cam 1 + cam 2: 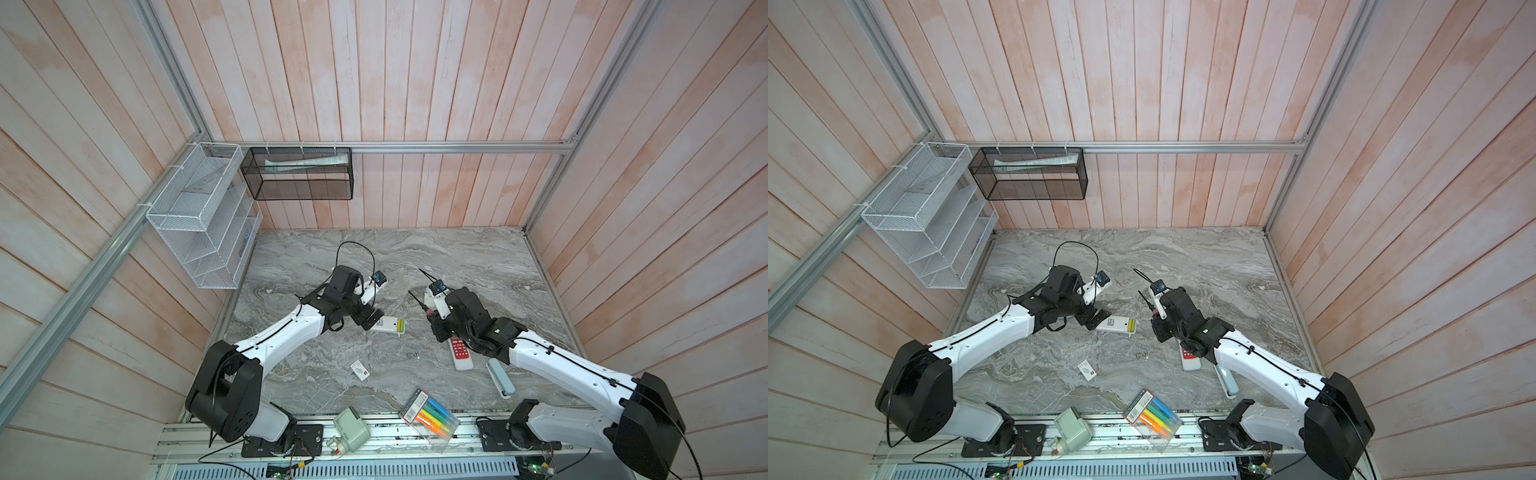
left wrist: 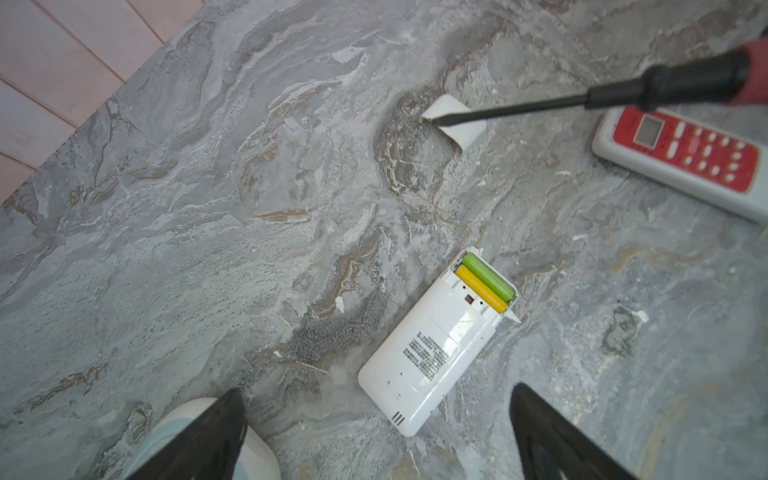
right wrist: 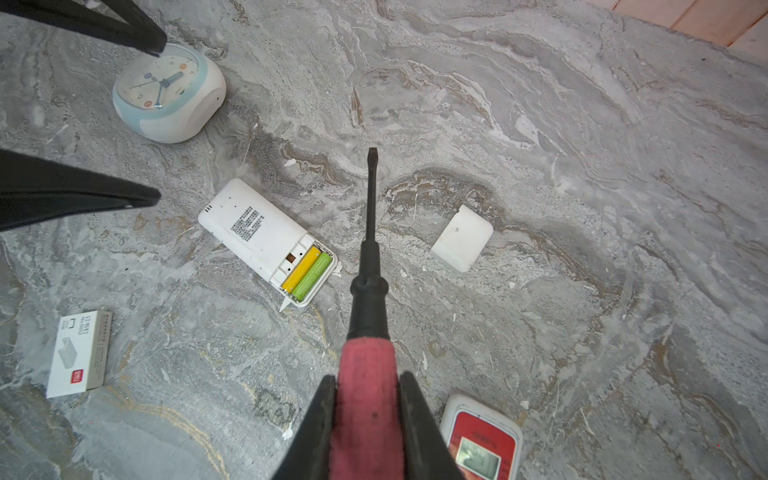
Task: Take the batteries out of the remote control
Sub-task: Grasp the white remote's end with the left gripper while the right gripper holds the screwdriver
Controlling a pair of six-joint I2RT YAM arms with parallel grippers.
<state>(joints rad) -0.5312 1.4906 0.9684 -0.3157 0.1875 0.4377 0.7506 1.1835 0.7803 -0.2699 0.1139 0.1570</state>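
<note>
The white remote control lies face down at mid-table, its battery bay uncovered. Two batteries, one yellow and one green, sit side by side in the bay. My left gripper hovers open over the remote's closed end, its fingers apart and touching nothing. My right gripper is shut on the red handle of a screwdriver. The blade points past the bay end without touching the remote. The detached white cover lies nearby.
A red-faced remote lies under my right wrist. A pale blue clock stands by my left fingers. A staple box, a blue stapler and a marker pack lie toward the front. Wire racks hang at back left.
</note>
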